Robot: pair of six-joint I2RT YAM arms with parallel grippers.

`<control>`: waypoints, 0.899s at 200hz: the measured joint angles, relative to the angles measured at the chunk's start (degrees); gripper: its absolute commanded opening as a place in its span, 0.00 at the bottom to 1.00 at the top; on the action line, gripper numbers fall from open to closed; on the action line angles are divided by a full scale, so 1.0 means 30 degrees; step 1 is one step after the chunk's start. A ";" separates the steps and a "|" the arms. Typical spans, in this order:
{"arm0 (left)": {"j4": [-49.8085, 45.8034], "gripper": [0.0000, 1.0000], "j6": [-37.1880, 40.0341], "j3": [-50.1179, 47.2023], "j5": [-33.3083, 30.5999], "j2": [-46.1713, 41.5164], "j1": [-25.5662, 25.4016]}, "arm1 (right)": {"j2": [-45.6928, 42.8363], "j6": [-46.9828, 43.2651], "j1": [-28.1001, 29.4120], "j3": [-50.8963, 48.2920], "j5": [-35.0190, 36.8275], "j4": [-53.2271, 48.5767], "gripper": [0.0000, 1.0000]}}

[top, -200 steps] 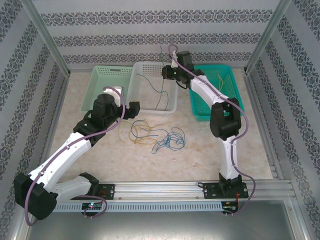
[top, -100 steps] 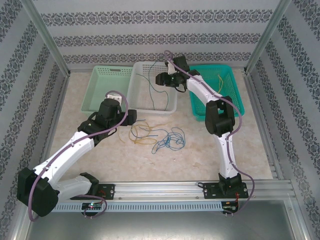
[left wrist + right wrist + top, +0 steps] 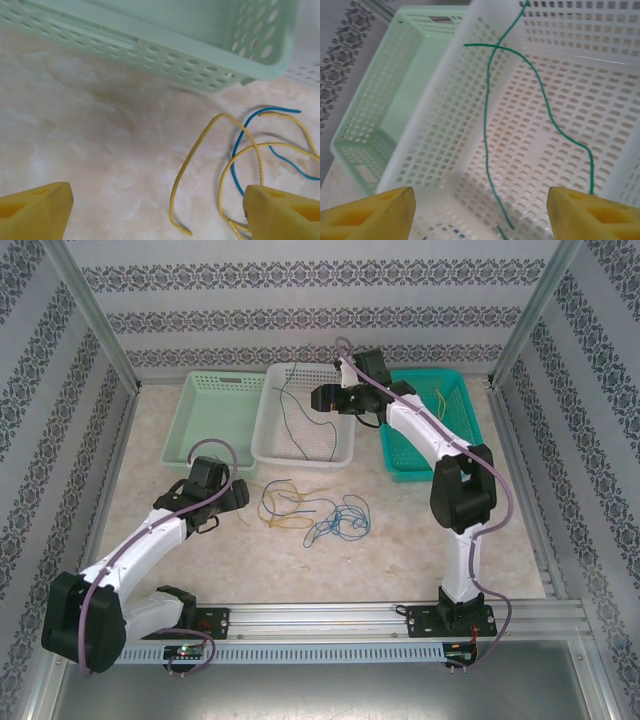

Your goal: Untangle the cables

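Note:
A tangle of cables lies on the table, yellow loops (image 3: 283, 502) on its left and blue ones (image 3: 342, 519) on its right. My left gripper (image 3: 243, 496) is low beside the tangle's left edge and open. In the left wrist view a yellow cable's free end (image 3: 186, 175) lies between its fingers, with a blue cable (image 3: 239, 145) beyond. My right gripper (image 3: 320, 398) hangs open over the white basket (image 3: 300, 462). A green cable (image 3: 487, 125) rests loose inside that basket, below the spread fingertips (image 3: 370, 215).
A mint-green basket (image 3: 215, 410) stands left of the white one, its wall (image 3: 175, 55) just beyond my left gripper. A teal basket (image 3: 478, 440) at the right holds a yellow cable (image 3: 440, 398). Patterned walls and metal posts enclose the table.
My right gripper opened and let go of the green cable, which now lies in the white basket. My left arm dropped and drew back toward the tangle's left side.

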 measured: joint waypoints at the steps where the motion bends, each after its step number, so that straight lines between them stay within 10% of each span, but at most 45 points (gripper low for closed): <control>1: 0.0007 0.84 0.0007 0.0000 0.0029 0.0029 0.0022 | -0.0051 0.0000 0.0000 -0.0066 -0.0007 0.0036 0.70; 62: 0.1880 0.63 0.0044 0.0117 0.2339 0.4809 0.0925 | -0.2586 0.0131 0.0211 -0.3825 -0.0211 0.0867 0.70; 118: 0.3308 0.00 0.0452 0.0386 0.3330 0.6120 0.1166 | -0.4962 0.0124 0.0211 -0.6047 -0.0109 0.0976 0.70; 180: 0.2608 0.00 0.1005 0.0328 0.3643 0.0007 0.0947 | -0.7125 -0.0481 0.0685 -0.8480 0.0554 0.1617 0.71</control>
